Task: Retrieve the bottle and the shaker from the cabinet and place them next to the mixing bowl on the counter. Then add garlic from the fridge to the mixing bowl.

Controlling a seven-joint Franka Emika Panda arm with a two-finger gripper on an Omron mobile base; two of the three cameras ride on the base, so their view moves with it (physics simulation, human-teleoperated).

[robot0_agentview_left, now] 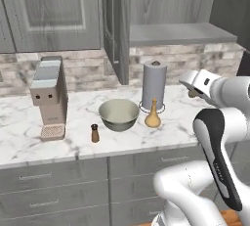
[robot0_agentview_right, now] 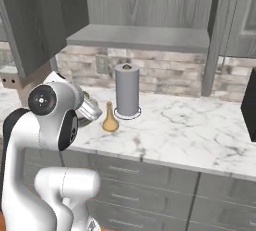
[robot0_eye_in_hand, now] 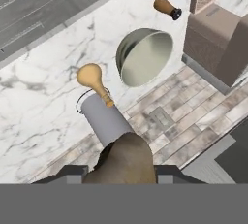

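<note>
Grey drawer fronts [robot0_agentview_left: 58, 176] run below a white marble counter [robot0_agentview_left: 171, 127]. On the counter, from left: a beige coffee machine [robot0_agentview_left: 49, 95], the brown shaker [robot0_agentview_left: 94, 133], the mixing bowl [robot0_agentview_left: 118, 115] and the tan bottle [robot0_agentview_left: 153, 115], upright and just beside the bowl on its right. A paper towel roll [robot0_agentview_left: 154, 90] stands close behind the bottle. Above the counter's right end, the gripper [robot0_agentview_left: 193, 93] is clamped narrowly on a tan lump, apparently the garlic [robot0_eye_in_hand: 123, 157]. Behind: stone-tile backsplash [robot0_agentview_left: 83, 73], an open cabinet door [robot0_agentview_left: 117, 24], a bare shelf [robot0_agentview_left: 176, 34]
</note>
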